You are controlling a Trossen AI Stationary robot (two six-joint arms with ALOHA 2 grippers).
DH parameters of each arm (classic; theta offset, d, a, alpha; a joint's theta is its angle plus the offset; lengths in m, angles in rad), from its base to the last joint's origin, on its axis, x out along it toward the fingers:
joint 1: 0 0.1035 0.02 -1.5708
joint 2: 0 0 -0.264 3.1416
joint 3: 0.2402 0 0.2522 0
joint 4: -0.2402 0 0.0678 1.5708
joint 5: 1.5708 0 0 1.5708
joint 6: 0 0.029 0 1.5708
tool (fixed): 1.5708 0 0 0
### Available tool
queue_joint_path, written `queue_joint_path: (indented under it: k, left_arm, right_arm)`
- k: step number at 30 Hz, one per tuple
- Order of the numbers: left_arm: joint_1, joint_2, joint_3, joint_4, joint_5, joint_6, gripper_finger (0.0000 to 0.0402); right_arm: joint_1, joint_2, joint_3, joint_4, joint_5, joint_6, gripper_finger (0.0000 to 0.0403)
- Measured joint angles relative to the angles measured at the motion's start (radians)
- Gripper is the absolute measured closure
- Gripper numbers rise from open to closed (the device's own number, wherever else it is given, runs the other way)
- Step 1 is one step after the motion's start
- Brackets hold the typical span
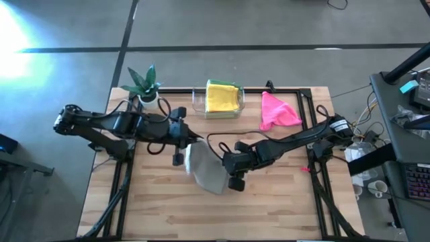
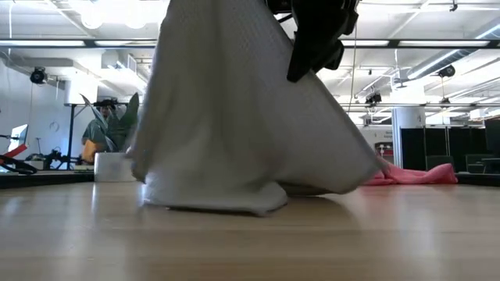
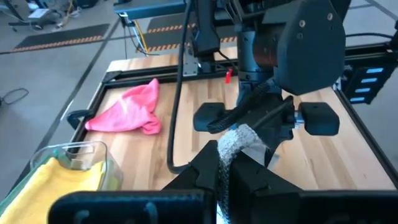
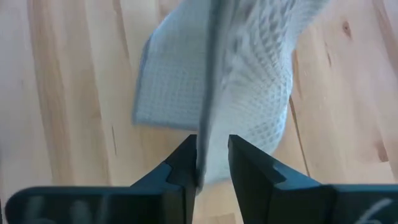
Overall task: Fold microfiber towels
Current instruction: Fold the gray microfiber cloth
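Note:
A grey towel (image 1: 205,169) hangs between my two grippers over the middle of the table, and its lower end (image 2: 209,199) rests on the wood. My left gripper (image 1: 184,149) is shut on its upper part from the left. My right gripper (image 1: 227,172) is still partly open around its right side. A yellow towel (image 1: 224,97) lies in a clear plastic tray (image 1: 198,101) at the far edge. A pink towel (image 1: 277,111) lies crumpled on the table at the far right. My left gripper pinches a bunched bit of the grey towel's upper edge (image 3: 231,144) between its two fingers, coming in from the table's left and slanting slightly down. The cloth stands up out of the fingertips; how many layers, I cannot tell. My right gripper has a hanging edge of the grey towel (image 4: 208,146) between its two fingers (image 4: 183,168), slanting down from the table's right. The cloth runs away from the fingers and spreads toward the table; the towel's far part lies on the wood.
A potted plant (image 1: 144,84) stands at the far left corner. A black frame rail (image 1: 282,91) runs around the table. Bare wood lies along the near edge (image 1: 215,215). Cables and equipment crowd the floor at the right.

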Motion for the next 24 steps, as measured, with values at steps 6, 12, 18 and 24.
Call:
queue_joint_path:
  k: [6, 12, 18, 24]
  left_arm:
    - [0.0, -0.025, 0.0, 0.002, -0.026, 0.0, 0.0402]
    - [0.0, -0.037, 0.01, 0.0, -0.077, 0.012, 0.0402]
    - [0.0, -0.041, 0.057, -0.029, -0.106, 0.048, 0.0402]
    - [0.0, -0.042, 0.083, -0.046, -0.112, 0.073, 0.0402]
  right_arm:
    - [0.0, 0.011, 0.0, -0.005, 0.046, 0.036, 0.033]
    - [0.001, 0.047, -0.001, -0.008, 0.049, 0.064, 0.0326]
    - [0.016, 0.064, -0.002, -0.011, 0.049, 0.083, 0.0333]
    - [0.021, 0.064, -0.002, -0.012, 0.052, 0.119, 0.0335]
